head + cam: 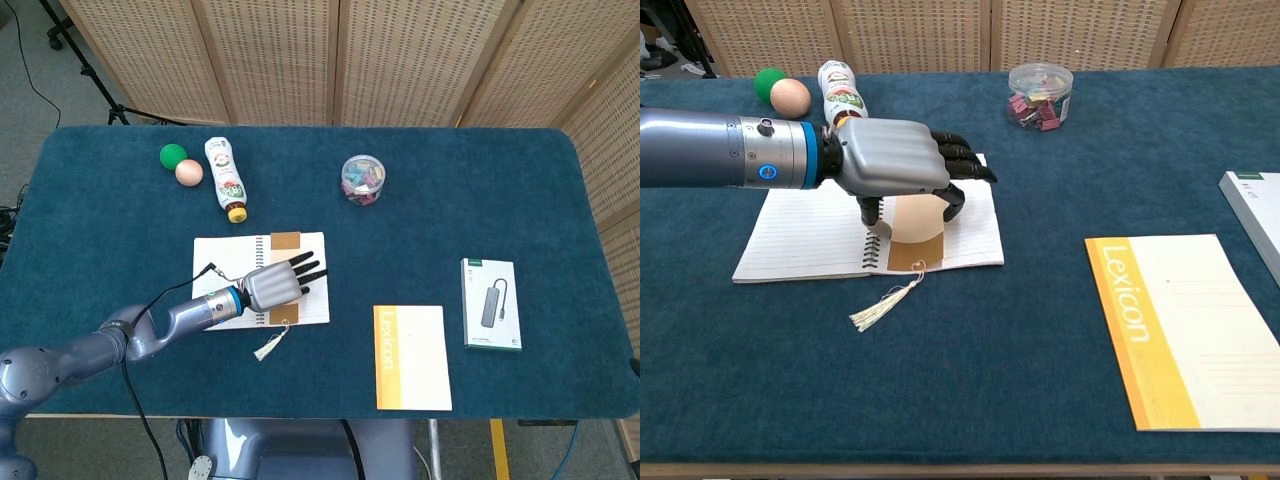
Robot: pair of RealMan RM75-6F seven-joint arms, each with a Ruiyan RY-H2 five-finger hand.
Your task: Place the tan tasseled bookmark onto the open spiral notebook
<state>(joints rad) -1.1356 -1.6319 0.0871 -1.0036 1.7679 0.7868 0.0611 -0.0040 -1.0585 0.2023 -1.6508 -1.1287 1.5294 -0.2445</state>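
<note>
Left hand open, palm down, fingers partly curled, holding nothing. Under it: bookmark flat on notebook beside spiral; tassel trailing off onto table.

Blue tabletop. Far left: green ball, peach ball, and a bottle lying down. Far centre: clip jar. Near right: yellow-spined Lexicon notepad, white boxed hub.
</note>
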